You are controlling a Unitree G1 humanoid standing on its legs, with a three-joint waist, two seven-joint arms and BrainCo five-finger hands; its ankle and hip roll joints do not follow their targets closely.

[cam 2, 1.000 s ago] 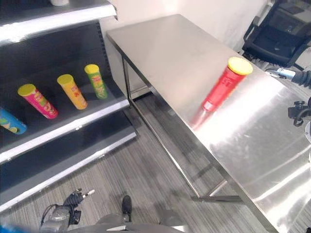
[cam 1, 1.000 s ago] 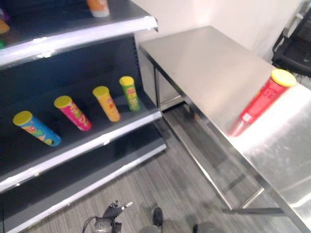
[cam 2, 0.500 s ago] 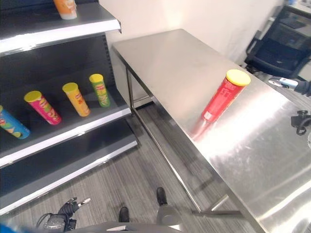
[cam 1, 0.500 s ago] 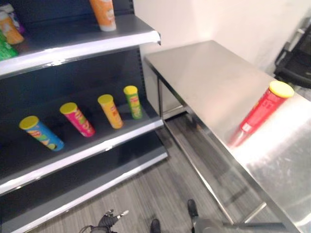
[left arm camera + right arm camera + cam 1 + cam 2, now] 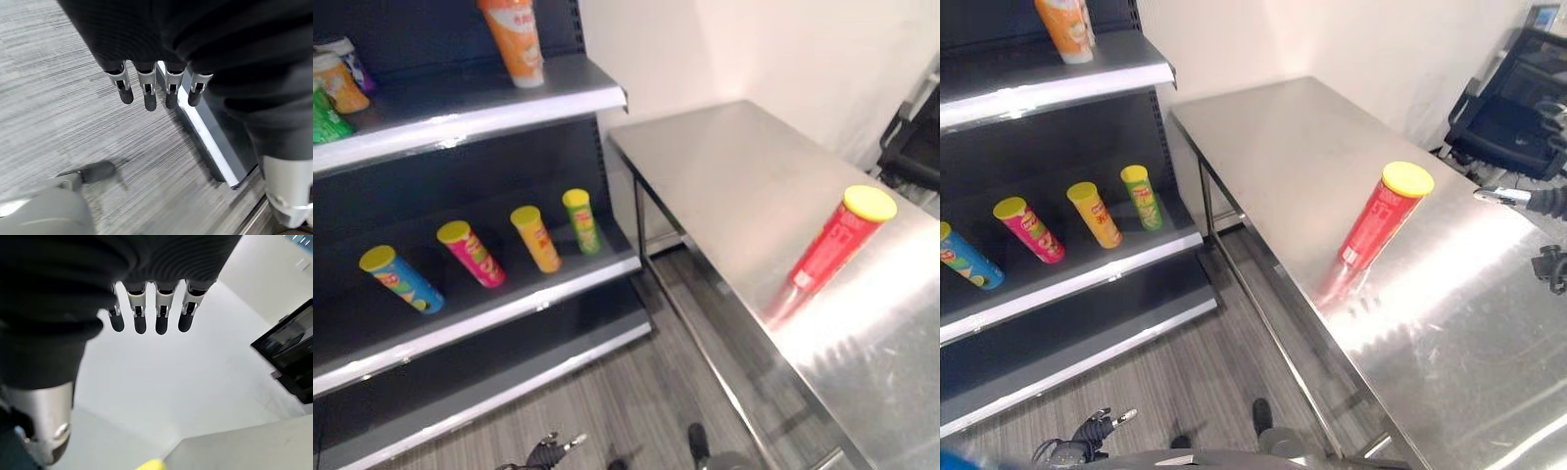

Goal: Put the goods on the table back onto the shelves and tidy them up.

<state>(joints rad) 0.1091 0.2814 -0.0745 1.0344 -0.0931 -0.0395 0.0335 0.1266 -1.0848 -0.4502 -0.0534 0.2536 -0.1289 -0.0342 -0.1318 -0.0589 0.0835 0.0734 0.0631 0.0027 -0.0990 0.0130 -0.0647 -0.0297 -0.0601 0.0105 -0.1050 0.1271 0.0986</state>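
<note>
Place: a shop-like test room
Left of frame: dark shelves (image 5: 509,103) with snack cans (image 5: 536,238)
Right: steel worktop (image 5: 734,176), office chair (image 5: 1513,113)

A steel table (image 5: 1449,323) stands at the right, carrying a red can (image 5: 1378,218) with a yellow lid, upright near its middle. At the left, dark shelves (image 5: 509,304) hold four cans on the middle level: blue (image 5: 399,279), pink (image 5: 470,255), orange (image 5: 535,238) and green (image 5: 580,221). The upper shelf (image 5: 489,103) bears an orange tub (image 5: 514,41) and, far left, more packets (image 5: 335,88).
</note>
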